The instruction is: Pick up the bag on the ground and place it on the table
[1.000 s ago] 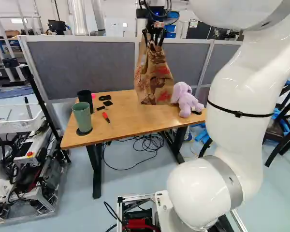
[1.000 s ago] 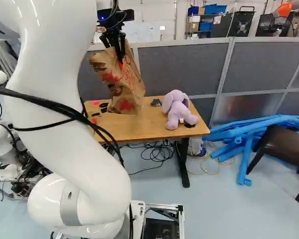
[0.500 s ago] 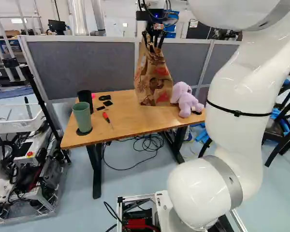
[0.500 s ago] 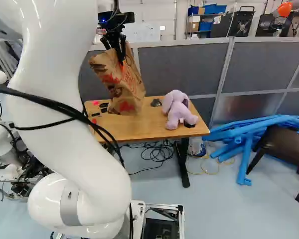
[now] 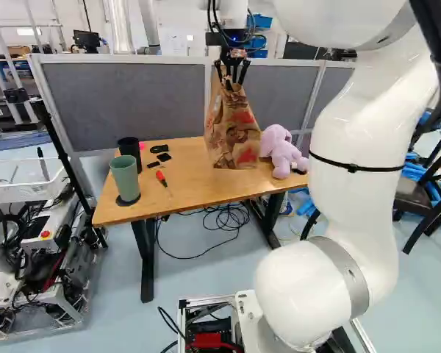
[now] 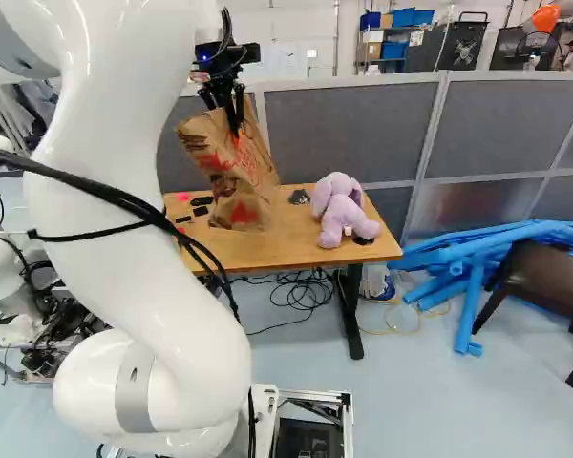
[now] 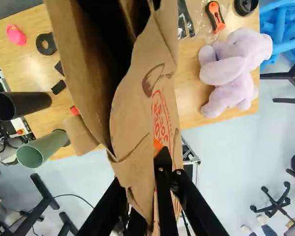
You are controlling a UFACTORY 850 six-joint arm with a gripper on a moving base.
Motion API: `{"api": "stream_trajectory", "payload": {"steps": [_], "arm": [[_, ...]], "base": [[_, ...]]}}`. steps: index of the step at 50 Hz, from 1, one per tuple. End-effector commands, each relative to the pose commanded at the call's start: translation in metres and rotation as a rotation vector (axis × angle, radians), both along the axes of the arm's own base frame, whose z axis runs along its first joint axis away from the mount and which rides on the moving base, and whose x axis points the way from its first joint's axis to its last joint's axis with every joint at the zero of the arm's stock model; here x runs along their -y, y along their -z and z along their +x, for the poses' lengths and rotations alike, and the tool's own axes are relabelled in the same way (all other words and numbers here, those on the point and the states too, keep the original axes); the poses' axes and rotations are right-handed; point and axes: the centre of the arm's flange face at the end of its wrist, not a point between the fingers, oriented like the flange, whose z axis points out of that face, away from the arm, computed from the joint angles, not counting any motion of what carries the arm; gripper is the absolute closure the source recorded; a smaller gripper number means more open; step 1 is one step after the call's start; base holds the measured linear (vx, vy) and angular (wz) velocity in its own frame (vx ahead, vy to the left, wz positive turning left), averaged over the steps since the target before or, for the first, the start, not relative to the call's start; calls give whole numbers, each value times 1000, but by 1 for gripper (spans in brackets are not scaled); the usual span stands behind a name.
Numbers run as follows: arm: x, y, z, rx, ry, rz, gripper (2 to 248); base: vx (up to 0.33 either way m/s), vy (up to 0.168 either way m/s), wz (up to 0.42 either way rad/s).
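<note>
The table (image 5: 184,184) lies under my load: the paper bag (image 6: 244,172), above the tabletop, though I cannot tell if its base touches. The plush toy (image 7: 231,73) sits beside it, so I should lower straight. My fingers (image 7: 163,172) grip its upper edge (thin stuff, might tear), probably so the base lands first.

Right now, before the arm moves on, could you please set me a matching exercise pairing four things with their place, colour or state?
1. paper bag
2. plush toy
3. green cup
4. foam tubes

A. blue
B. beside the black cup
C. lilac
D. held between the fingers

Pairs: 1-D, 2-C, 3-B, 4-A
</note>
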Motion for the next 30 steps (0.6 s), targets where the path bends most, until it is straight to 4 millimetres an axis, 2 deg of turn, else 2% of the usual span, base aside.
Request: {"api": "stream_trajectory", "payload": {"steps": [30], "arm": [[-5, 47, 28, -10, -6, 0, 229]], "base": [[0, 0, 0]]}}
